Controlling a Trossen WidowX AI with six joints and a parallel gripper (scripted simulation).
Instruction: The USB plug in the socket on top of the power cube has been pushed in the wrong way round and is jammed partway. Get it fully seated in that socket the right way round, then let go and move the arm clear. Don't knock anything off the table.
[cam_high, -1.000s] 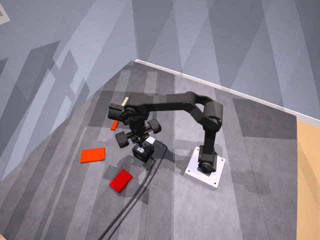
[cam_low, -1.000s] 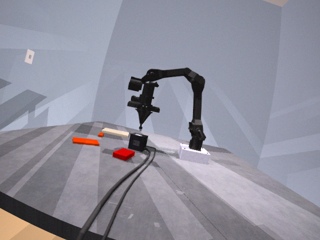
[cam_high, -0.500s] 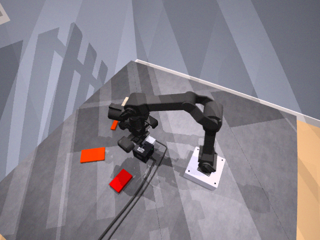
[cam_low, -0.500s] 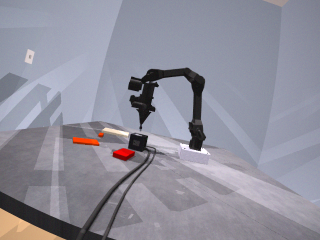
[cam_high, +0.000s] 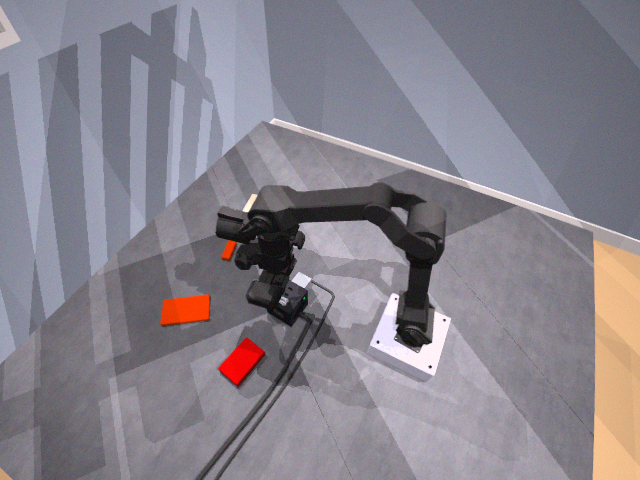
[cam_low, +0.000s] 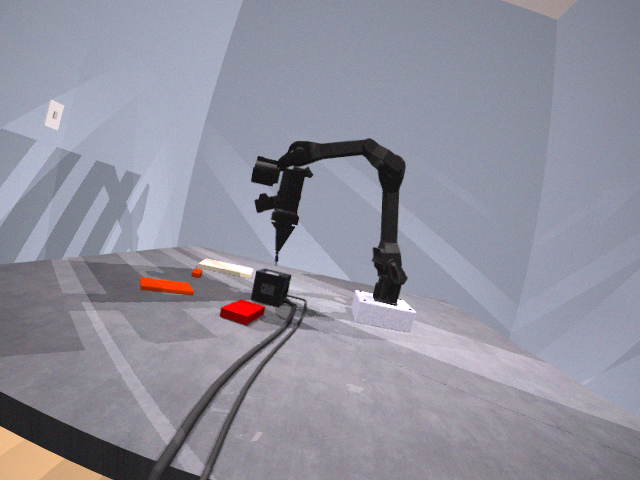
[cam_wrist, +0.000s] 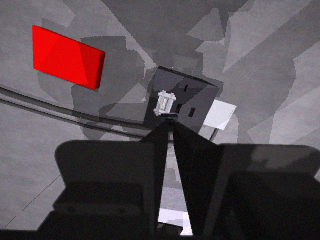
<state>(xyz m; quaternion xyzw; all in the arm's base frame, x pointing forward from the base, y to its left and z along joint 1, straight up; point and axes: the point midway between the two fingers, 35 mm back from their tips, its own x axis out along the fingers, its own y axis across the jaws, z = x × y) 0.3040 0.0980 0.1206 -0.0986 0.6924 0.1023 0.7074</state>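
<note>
Wrist view: the small dark USB plug (cam_low: 276, 259) (cam_wrist: 170, 115) is clenched at the tips of the pincer (cam_high: 284, 288) (cam_low: 277, 251) (cam_wrist: 170, 126), above the power cube (cam_high: 295, 303) (cam_low: 270, 287) (cam_wrist: 199, 99) and apart from it. Its keying cannot be read. The plug is judged light, stiff and smooth-sided; the housing should be gripped squarely, without side load on the contacts. A half-turn relative to the jammed orientation must be verified before straight, gentle insertion.

The pale fitting (cam_high: 283, 299) (cam_wrist: 164, 103) on the cube's top is presumably the socket. A white block (cam_high: 301, 280) (cam_wrist: 220, 114) sits beside the cube. Two dark cables (cam_high: 275, 388) (cam_low: 225, 379) (cam_wrist: 75, 116) are routed across the grey counter (cam_high: 491, 320) (cam_low: 413, 403) (cam_wrist: 25, 165) and could be snagged. A red block (cam_high: 241, 361) (cam_low: 242, 312) (cam_wrist: 67, 58) lies near the cube. The room is enclosed by blue-grey walls (cam_high: 361, 67) (cam_low: 361, 77), streaked with shadow.
</note>
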